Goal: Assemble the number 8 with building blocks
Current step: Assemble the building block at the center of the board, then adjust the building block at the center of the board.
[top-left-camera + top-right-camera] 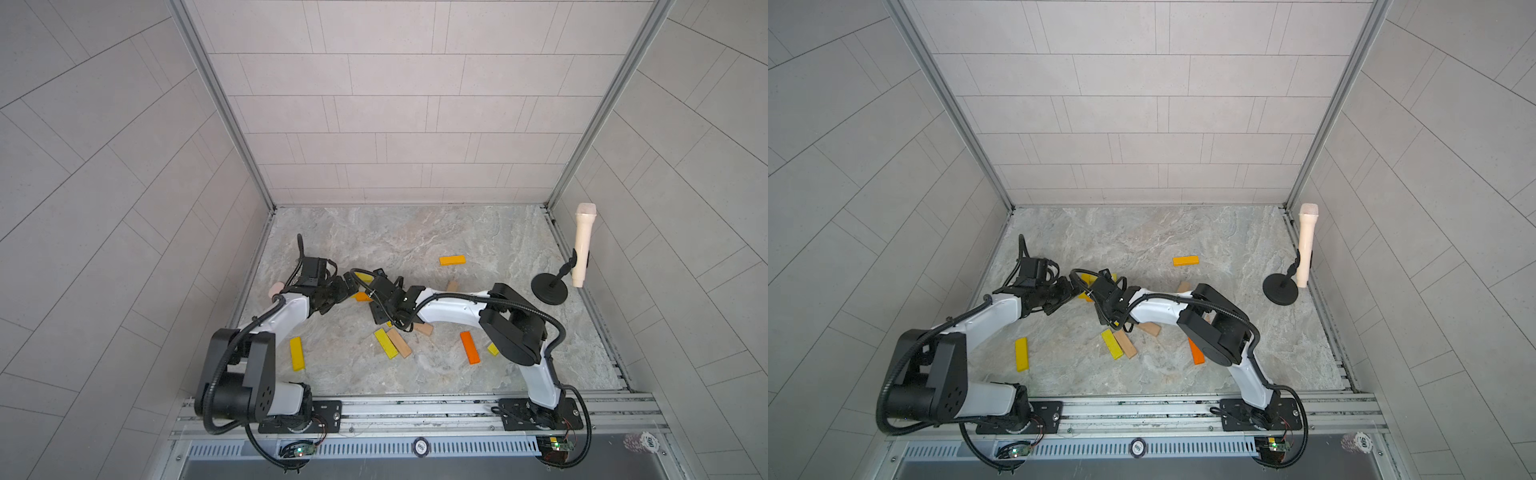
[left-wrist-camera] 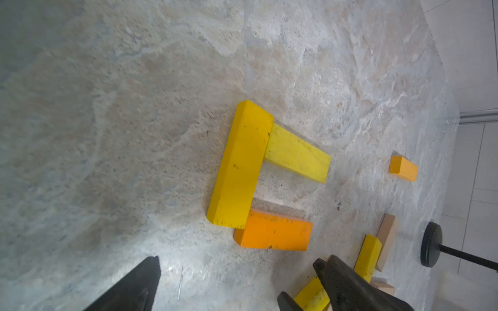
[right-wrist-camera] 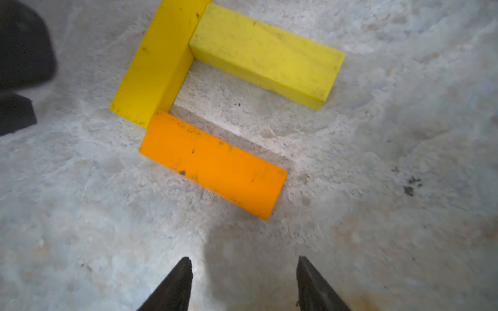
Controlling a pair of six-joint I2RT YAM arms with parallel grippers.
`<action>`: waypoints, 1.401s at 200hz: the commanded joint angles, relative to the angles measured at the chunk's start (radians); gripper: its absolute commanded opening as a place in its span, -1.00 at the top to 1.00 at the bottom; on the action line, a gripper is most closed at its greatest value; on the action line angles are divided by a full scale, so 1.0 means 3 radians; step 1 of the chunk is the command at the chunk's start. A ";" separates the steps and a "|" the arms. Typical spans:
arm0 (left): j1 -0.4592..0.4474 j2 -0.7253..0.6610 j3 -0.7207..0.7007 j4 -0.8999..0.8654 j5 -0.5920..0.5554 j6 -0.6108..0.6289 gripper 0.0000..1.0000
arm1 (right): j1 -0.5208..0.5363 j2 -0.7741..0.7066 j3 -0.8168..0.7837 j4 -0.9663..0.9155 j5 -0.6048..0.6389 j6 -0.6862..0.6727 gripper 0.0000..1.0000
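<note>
Here, left of the middle of the bench (image 1: 415,232), about midway between its near and far edges: three building blocks (image 2: 242,164) laid flat as an open bracket. Spine yellow block (image 3: 156,62); pale yellow block (image 3: 266,53) butted end-on against the spine's side at one end; bracket orange block (image 3: 213,164) touching the spine's other end at a corner; bare bench between the two arms. Left fingers (image 2: 134,285) spread wide, empty, near the bracket and clear of it. Right fingers (image 3: 172,285) parted, nothing between them, just short of the bracket orange block, apart from it. Loose elsewhere: far orange block (image 1: 452,260) alone toward the far edge; lone yellow block (image 1: 297,353) toward the near left corner; paired yellow block (image 1: 385,343) and paired tan block (image 1: 400,343) side by side, touching, near the middle; half-hidden tan block (image 1: 423,329) partly under the right arm; near orange block (image 1: 470,347) further toward the right edge. Pale microphone (image 1: 583,245) on black stand (image 1: 549,289) at the right edge. Small pink object (image 1: 276,289) at the left edge.
</note>
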 commanded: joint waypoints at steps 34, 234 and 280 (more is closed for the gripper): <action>-0.0762 -0.0656 -0.0296 -0.0725 -0.0737 -0.0303 -0.99 | 0.0075 -0.0901 -0.0830 0.0328 -0.0043 -0.0285 -0.39; -0.3066 0.0024 -0.0236 -0.0683 -0.1535 -0.1810 -0.67 | 0.0077 -0.2786 -0.2455 0.0337 0.0325 -0.0268 -0.45; -0.3072 0.0127 -0.0197 -0.0660 -0.1553 -0.1794 -0.67 | 0.0077 -0.2749 -0.2496 0.0389 0.0331 -0.0223 -0.45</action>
